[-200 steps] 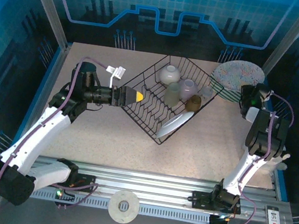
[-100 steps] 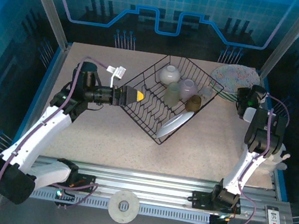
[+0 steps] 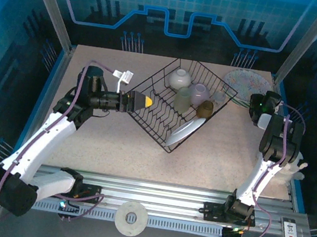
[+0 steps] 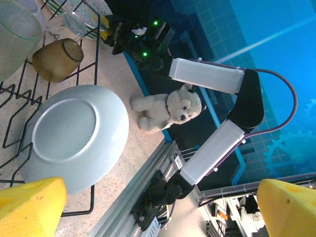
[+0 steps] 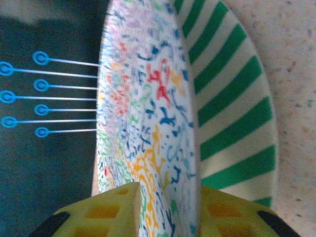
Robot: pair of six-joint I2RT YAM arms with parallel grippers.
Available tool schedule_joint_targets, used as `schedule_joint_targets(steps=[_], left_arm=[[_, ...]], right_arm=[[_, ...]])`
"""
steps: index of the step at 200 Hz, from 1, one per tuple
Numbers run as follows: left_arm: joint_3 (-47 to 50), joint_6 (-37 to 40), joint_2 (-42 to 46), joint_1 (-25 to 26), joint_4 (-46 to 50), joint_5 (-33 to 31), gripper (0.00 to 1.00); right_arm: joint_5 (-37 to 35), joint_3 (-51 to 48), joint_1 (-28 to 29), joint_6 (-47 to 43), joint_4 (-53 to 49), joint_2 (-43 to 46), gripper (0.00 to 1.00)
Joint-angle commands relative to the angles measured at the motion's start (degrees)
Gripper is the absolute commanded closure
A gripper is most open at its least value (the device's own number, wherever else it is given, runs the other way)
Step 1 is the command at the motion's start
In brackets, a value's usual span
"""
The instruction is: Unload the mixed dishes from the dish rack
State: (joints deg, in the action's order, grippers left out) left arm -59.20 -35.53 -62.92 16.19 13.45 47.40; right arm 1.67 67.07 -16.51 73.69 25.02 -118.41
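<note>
- While the left gripper (image 3: 146, 100) hung wide open and empty at the rack's (image 3: 150, 122) closest corner, the white plate (image 3: 185, 131) lay ahead of its fingers, a little to the near side of their line.
- That plate stood on edge inside the rack, leaning on the wall beyond it, with its long axis along that wall. Its underside faced the left gripper, so I judged a pinch would have to take the upper rim, not the face.
- Farther ahead of the same fingers sat the yellowish cup (image 3: 183, 100), then the brown cup (image 3: 206, 108). The bowl (image 3: 178, 78) lay off to their far side.
- For all of these, the left gripper looked the nearer and the free one.
- Farthest off, the right gripper (image 5: 170, 192) straddled the squiggle plate's (image 5: 143, 98) rim, one finger on each side. Whether it pinched the rim could not be told.
- That plate lay over the striped plate (image 5: 232, 98), outside the rack.
</note>
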Motion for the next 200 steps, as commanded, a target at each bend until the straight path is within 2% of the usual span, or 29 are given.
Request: schedule_joint_targets(steps=[1, 69, 115, 164, 200], left_arm=[[0.75, 0.27, 1.83, -0.19, 0.32, -1.03, 0.01], [-1.10, 4.06, 3.50, 1.09, 7.37, -4.25, 0.01], [-5.53, 10.04, 2.51, 9.37, 15.85, -12.41, 0.01], [-10.56, 14.24, -0.83, 18.29, 22.11, -22.61, 0.01], [-15.63, 16.47, -6.69, 25.65, 26.32, -30.39, 0.01]], right_arm=[[-0.69, 0.21, 0.52, 0.13, -4.67, 2.86, 0.64], [-0.67, 1.60, 1.31, -0.41, -13.41, 7.94, 0.28], [-2.90, 1.16, 3.04, -2.12, -19.65, 16.97, 0.04], [-2.63, -3.23, 4.90, -5.82, -20.93, 28.33, 0.00], [-0.24, -8.89, 6.48, -9.80, -20.86, 39.38, 0.00]])
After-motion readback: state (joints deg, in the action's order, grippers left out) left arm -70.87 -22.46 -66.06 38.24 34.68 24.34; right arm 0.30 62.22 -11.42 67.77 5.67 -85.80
